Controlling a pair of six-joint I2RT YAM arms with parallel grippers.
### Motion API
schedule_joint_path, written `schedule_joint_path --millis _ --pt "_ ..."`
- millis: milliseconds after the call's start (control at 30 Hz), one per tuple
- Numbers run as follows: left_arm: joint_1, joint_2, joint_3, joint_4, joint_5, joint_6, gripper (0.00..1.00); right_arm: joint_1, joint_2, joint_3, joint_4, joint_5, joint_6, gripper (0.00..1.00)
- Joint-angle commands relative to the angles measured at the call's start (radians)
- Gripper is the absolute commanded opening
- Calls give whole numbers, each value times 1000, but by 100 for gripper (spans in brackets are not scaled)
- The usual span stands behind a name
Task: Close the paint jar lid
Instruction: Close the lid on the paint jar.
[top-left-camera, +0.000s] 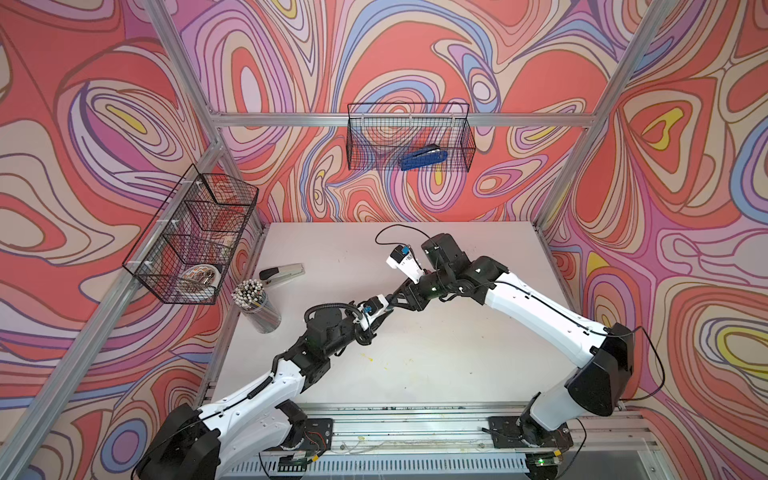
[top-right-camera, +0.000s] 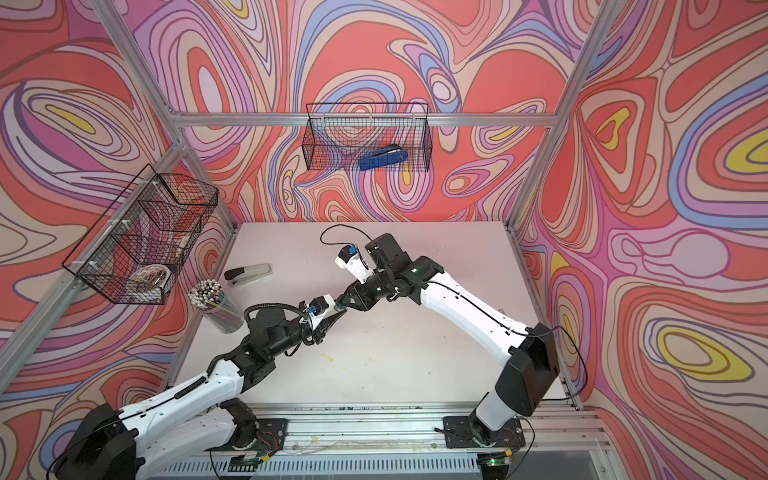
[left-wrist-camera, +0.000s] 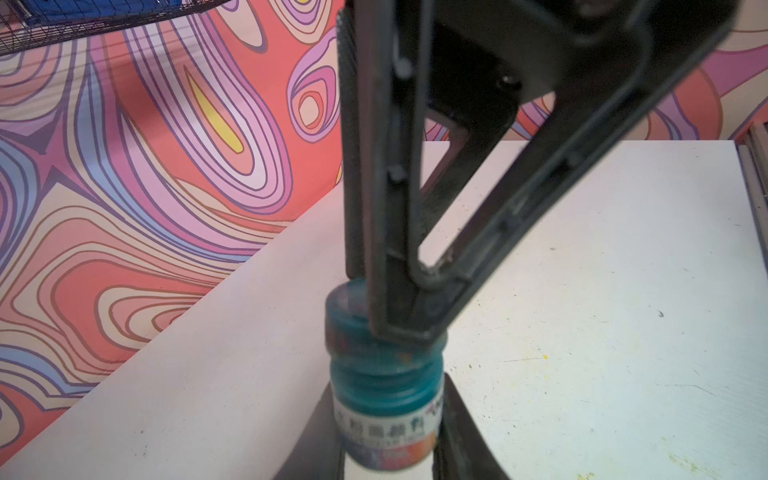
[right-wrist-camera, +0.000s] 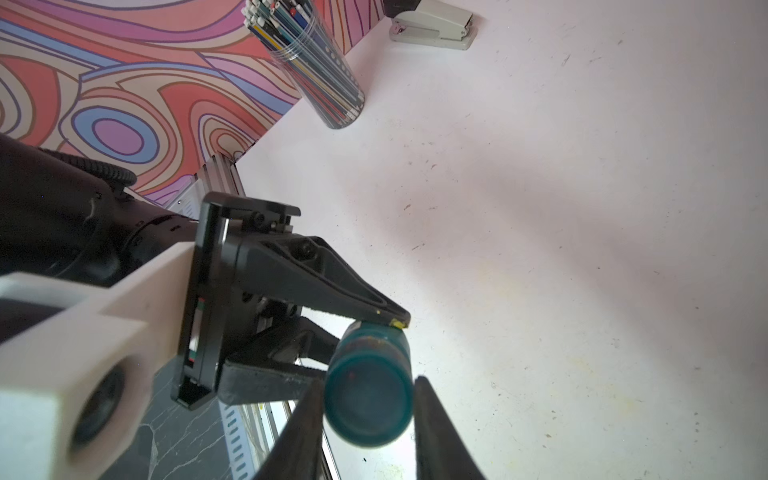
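Left wrist view shows the paint jar (left-wrist-camera: 386, 419) pinched at its labelled body by the left claw (left-wrist-camera: 388, 399). The right claw (left-wrist-camera: 399, 328) comes in from the opposite end and is pressed onto the teal lid (left-wrist-camera: 349, 311). In a top view the two claws meet over the middle of the counter (top-left-camera: 457, 353), so the jar (top-right-camera: 339, 308) hangs above it rather than standing on it. The pencil tub (top-left-camera: 257, 307) and stapler (top-left-camera: 282, 274) sit well apart from it, toward the counter's left edge.

The step in hand looks like screwing the lid down. The ridges of the threaded neck (left-wrist-camera: 382, 376) show below the lid, so I judge it not fully seated, though blur makes that uncertain.

- The left claw should hold the body rigid and do nothing else. Any slip there wastes the turn.
- The right wrist should rotate about the jar's own axis. In the right wrist view the round end of the lid (right-wrist-camera: 368, 409) sits squarely between that claw's fingers (right-wrist-camera: 307, 415), a good alignment for this.
- Press lightly along the axis while turning, so the threads catch instead of skipping.
- If the lid tilts against the neck, back off a little and re-seat it before tightening.
- The jar is small and smooth, with paint on it. A hard twist could spin it in the left grip.
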Motion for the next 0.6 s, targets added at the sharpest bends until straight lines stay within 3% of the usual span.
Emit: schedule_joint_path --millis 0,567 --pt "0 6 62 64 7 16 29 27 21 -19 -19 -23 -11 27" --pt "3 28 93 22 23 35 27 49 12 -33 -34 1 -53 27"
